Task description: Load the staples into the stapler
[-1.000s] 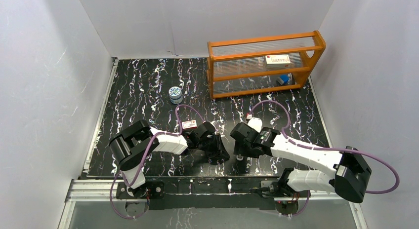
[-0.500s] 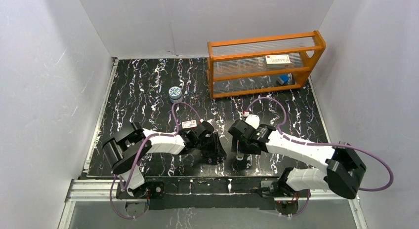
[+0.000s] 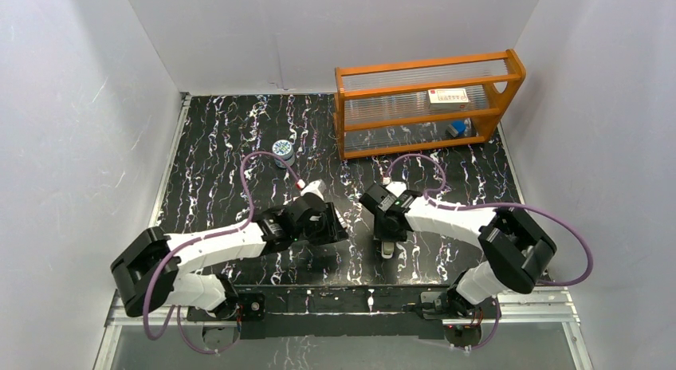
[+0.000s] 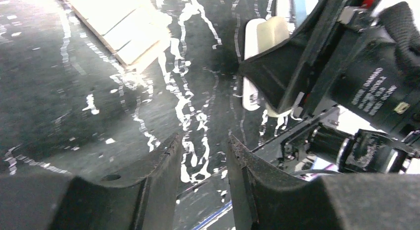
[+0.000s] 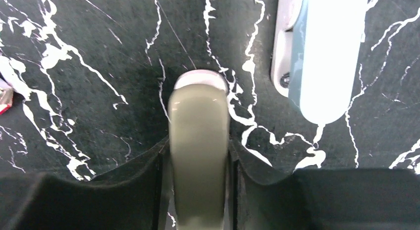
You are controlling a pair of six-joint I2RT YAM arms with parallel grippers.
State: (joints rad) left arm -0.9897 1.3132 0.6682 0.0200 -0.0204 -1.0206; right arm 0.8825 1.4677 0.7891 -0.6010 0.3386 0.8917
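A black desk (image 3: 223, 147) veined with white marbling sits between plain white walls (image 3: 80, 107). An orange wooden rack with clear shelves (image 3: 515, 73) stands at the far right, and a small round patterned tin (image 3: 282, 149) sits to its left. Both arms reach toward the desk's middle.

From above, the right tool (image 3: 387, 238) hides most of the slim beige-grey stapler (image 3: 387, 252), which lies near the front edge. The right wrist view shows that tool's fingers (image 5: 124, 190) hugging the stapler's sides, with a shorter light-blue piece (image 5: 322, 46) just beside it. The left wrist view shows the left tool (image 4: 203, 141) narrowly parted, holding nothing, near the right tool.
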